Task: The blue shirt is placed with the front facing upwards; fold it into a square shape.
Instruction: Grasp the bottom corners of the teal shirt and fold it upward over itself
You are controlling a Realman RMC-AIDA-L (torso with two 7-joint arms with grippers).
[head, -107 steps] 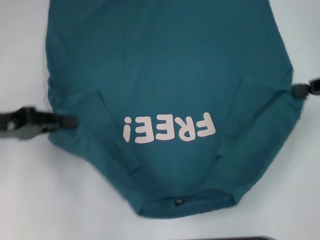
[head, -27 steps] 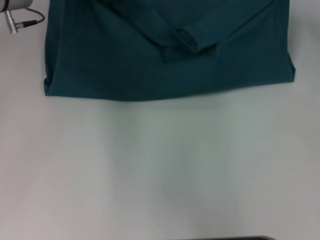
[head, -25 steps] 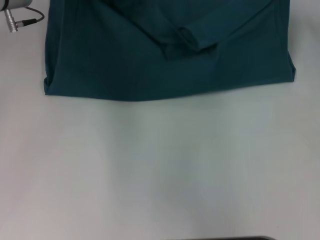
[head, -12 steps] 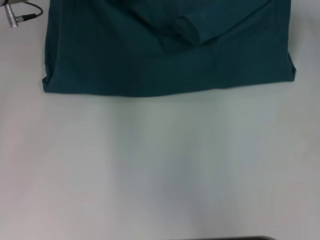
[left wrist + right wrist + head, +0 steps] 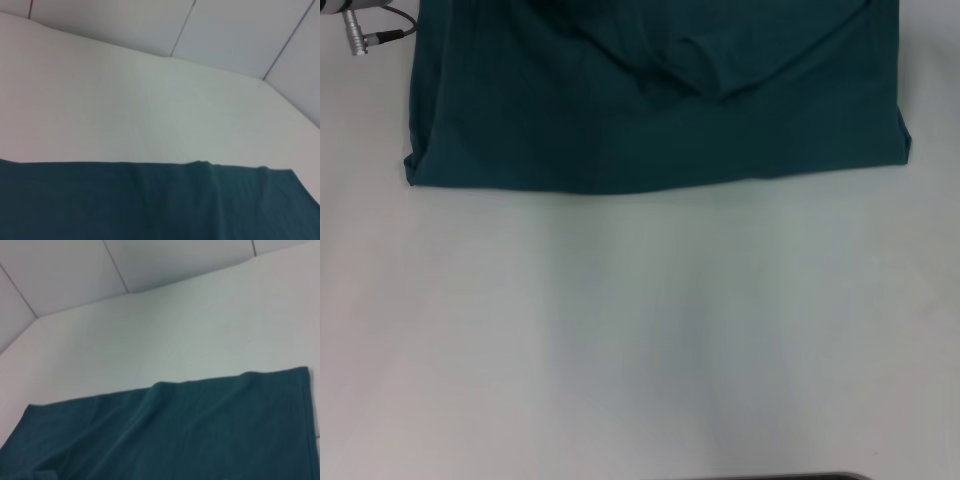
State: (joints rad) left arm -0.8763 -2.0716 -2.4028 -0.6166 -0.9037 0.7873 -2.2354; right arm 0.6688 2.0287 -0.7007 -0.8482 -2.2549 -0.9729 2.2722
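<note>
Fingers of neither end effector show; blue shirt point(image 5: 650, 120) lies folded, plain side up.

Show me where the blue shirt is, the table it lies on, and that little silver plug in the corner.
the blue shirt point(image 5: 560, 130), head view, on its flat folded cloth.
the table point(image 5: 640, 340), head view, on bare white surface.
the silver plug point(image 5: 356, 42), head view, on its metal barrel.
</note>
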